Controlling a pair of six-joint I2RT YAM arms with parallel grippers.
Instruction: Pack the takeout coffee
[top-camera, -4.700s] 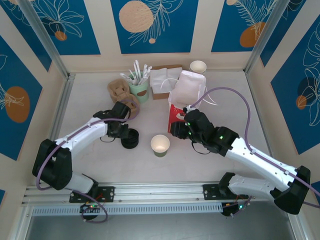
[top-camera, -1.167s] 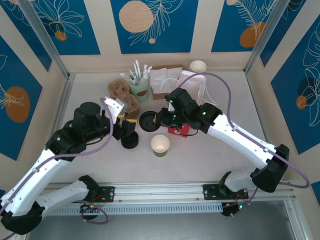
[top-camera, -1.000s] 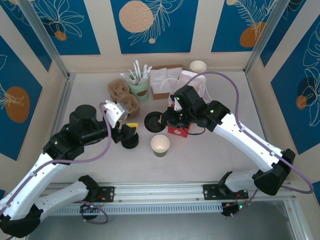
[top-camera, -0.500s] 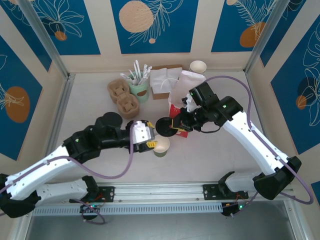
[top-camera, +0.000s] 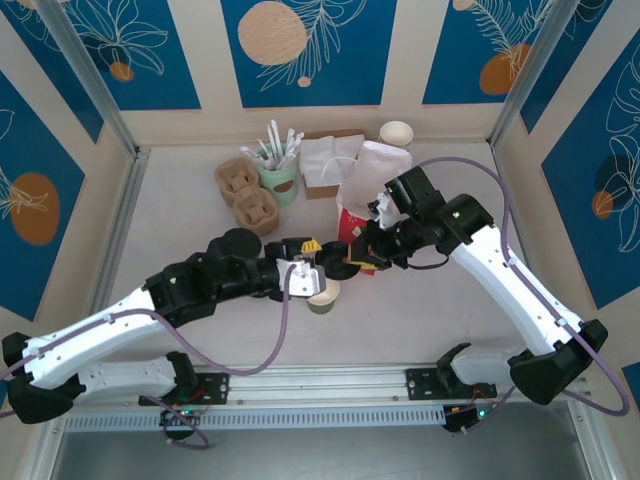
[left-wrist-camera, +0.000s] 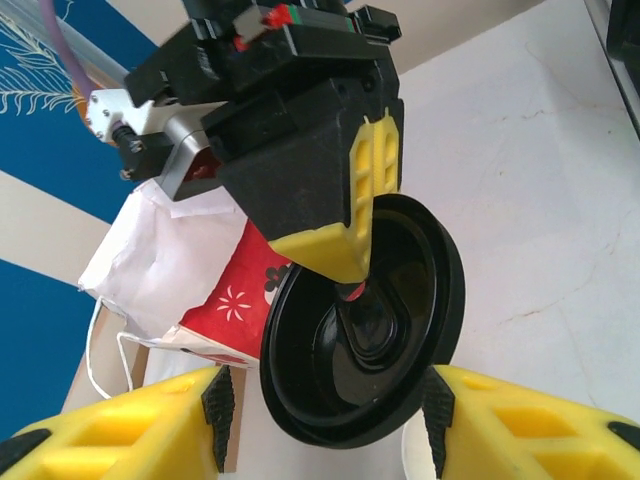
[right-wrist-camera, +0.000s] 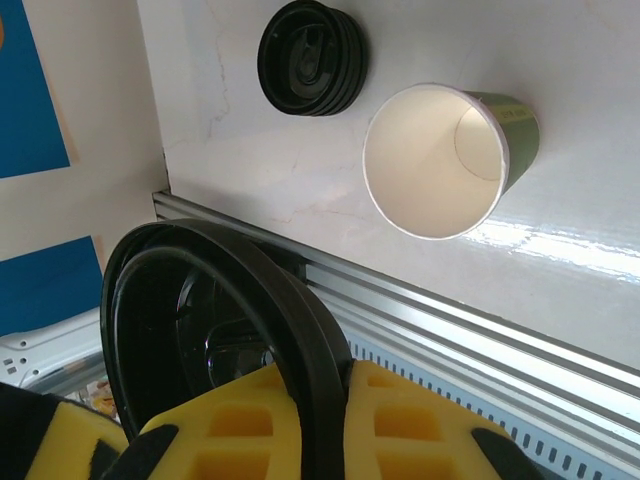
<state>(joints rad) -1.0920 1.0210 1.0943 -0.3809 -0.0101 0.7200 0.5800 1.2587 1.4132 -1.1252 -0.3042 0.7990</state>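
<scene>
The takeout coffee's olive-green paper cup (top-camera: 325, 297) (right-wrist-camera: 440, 160) stands upright on the table with no lid on it, its white inside showing. My right gripper (top-camera: 358, 262) (right-wrist-camera: 345, 400) is shut on the rim of a black plastic lid (top-camera: 338, 268) (left-wrist-camera: 380, 330) (right-wrist-camera: 230, 320), held on edge just above and beyond the cup. My left gripper (top-camera: 316, 264) (left-wrist-camera: 325, 415) is open, and its yellow fingers (left-wrist-camera: 120, 430) stand just short of that lid without touching it. The red bag (top-camera: 365, 200) (left-wrist-camera: 240, 290) stands open right behind the lid.
A stack of loose black lids (right-wrist-camera: 310, 57) lies left of the cup. At the back are brown cup carriers (top-camera: 250, 200), a green cup of straws (top-camera: 278, 165), a box of napkins (top-camera: 325, 160) and stacked lidless cups (top-camera: 397, 132). The metal rail (right-wrist-camera: 480, 320) runs along the near edge.
My left arm has swung right from the lid stack until its open jaws are just short of the lid. My right gripper has carried the lid from near the lid stack to just above the cup.
</scene>
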